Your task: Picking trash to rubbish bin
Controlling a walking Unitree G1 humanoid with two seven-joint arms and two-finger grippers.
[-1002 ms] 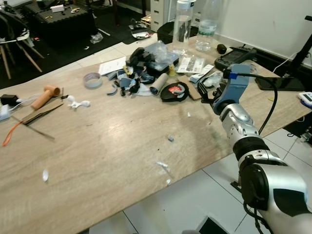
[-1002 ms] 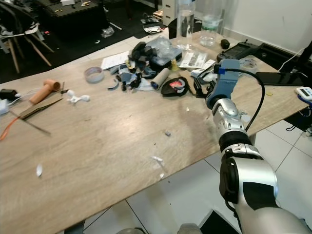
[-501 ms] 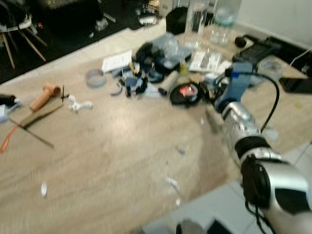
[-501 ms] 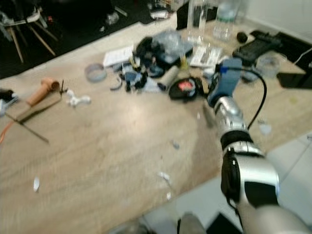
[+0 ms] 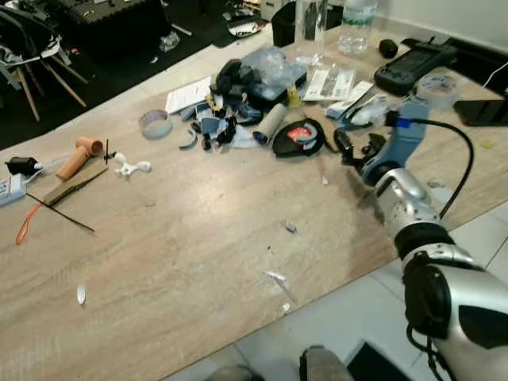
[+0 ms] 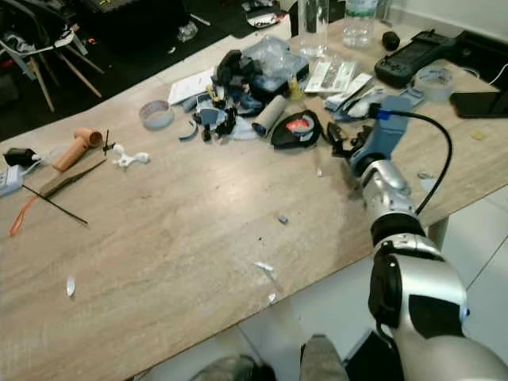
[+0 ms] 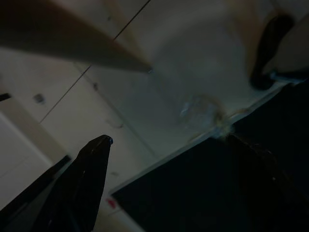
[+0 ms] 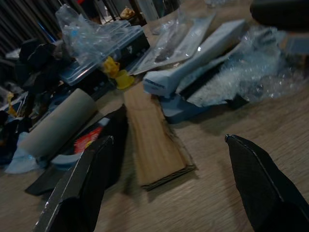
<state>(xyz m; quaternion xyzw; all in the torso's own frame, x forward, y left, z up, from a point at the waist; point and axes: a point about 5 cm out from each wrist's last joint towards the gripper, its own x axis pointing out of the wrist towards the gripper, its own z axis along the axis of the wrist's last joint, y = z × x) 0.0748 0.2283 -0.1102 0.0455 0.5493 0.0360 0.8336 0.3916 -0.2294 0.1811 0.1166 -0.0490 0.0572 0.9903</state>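
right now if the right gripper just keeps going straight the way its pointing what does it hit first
Probably the flat cardboard piece on the table, straight between the open fingers of the right gripper. The blue-and-white packet and bubble wrap lie just behind it, though depth is hard to judge.

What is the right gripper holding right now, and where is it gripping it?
Nothing is held. The right gripper hangs open above the table, its fingers spread apart over a flat cardboard piece without touching it.
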